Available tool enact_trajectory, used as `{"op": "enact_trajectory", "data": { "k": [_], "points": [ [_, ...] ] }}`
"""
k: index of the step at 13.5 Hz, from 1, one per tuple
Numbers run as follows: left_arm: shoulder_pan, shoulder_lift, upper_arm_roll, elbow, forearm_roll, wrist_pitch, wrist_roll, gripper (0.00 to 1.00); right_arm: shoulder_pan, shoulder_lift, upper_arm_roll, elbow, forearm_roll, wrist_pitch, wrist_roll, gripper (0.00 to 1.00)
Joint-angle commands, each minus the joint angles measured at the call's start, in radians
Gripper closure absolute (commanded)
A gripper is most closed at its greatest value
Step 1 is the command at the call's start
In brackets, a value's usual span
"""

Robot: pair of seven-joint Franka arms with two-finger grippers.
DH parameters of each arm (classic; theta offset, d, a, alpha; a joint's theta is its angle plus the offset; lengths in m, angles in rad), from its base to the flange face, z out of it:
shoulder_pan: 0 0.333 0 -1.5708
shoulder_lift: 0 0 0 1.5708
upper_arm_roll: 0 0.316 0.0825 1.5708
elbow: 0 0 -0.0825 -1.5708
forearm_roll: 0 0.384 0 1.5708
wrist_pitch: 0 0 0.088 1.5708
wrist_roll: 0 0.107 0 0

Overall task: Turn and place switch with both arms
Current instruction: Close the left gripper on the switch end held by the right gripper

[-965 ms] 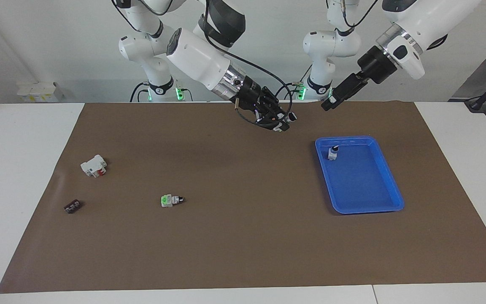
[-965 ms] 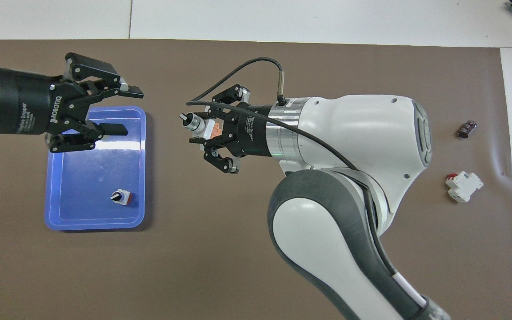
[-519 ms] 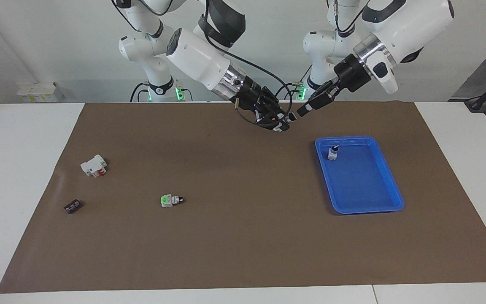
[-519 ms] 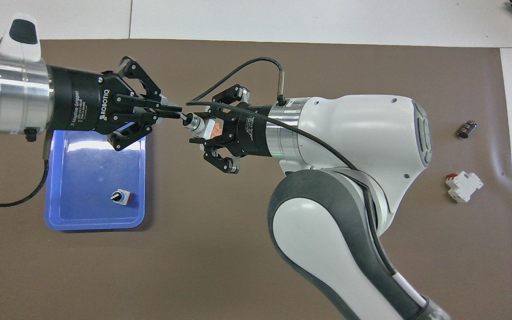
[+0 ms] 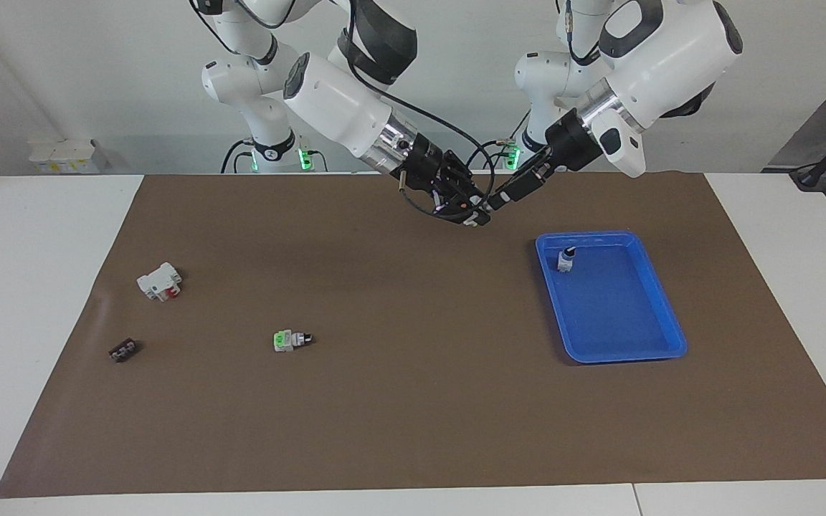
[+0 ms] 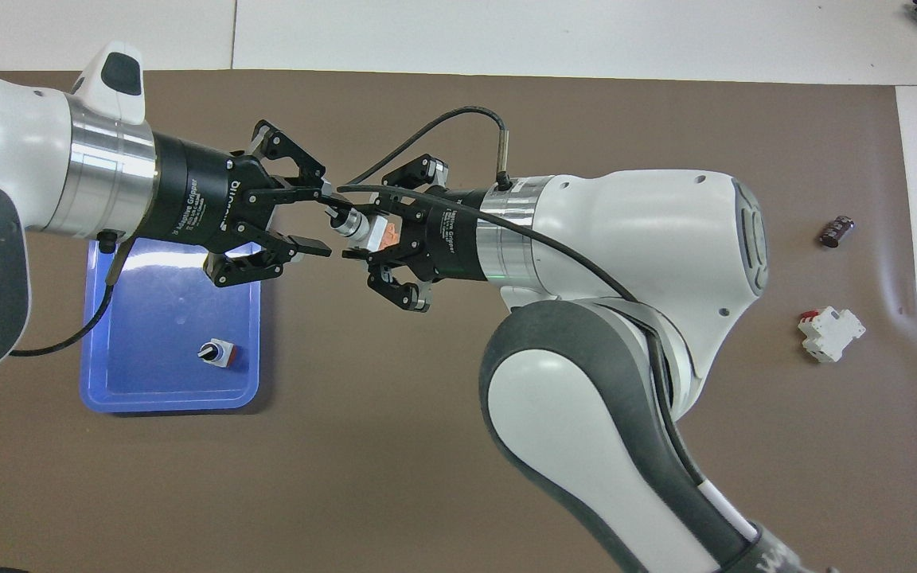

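Up in the air over the mat's middle, my right gripper (image 6: 376,232) (image 5: 475,209) is shut on the switch (image 6: 358,228). It grips the switch's white-grey body by the orange block, and the black knob points toward the left gripper. My left gripper (image 6: 325,223) (image 5: 497,200) is open at the knob. One fingertip lies against the knob's top side and the other stands clear below it. A second like switch (image 6: 216,352) (image 5: 566,259) stands in the blue tray (image 6: 164,402) (image 5: 642,352).
A green-block switch (image 5: 290,340) lies mid-mat, hidden under the right arm in the overhead view. A white block with red parts (image 5: 160,281) (image 6: 830,334) and a small dark part (image 5: 123,351) (image 6: 837,231) lie toward the right arm's end.
The left gripper came from over the tray to the knob, pinched it half a second ago, rolled, and now stands open. The right gripper kept hold of the switch, almost still.
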Motion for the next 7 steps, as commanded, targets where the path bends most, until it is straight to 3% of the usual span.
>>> {"op": "enact_trajectory", "data": {
  "k": [1,7],
  "points": [
    [-0.013,0.035,0.006,0.049,0.031,-0.031,-0.014,0.51,0.001,-0.002,0.002,0.014,0.007,-0.003,0.021,1.0],
    [-0.012,0.043,-0.02,0.075,0.043,-0.051,-0.009,0.66,0.001,-0.003,0.002,0.013,0.007,-0.005,0.021,1.0]
  ]
}}
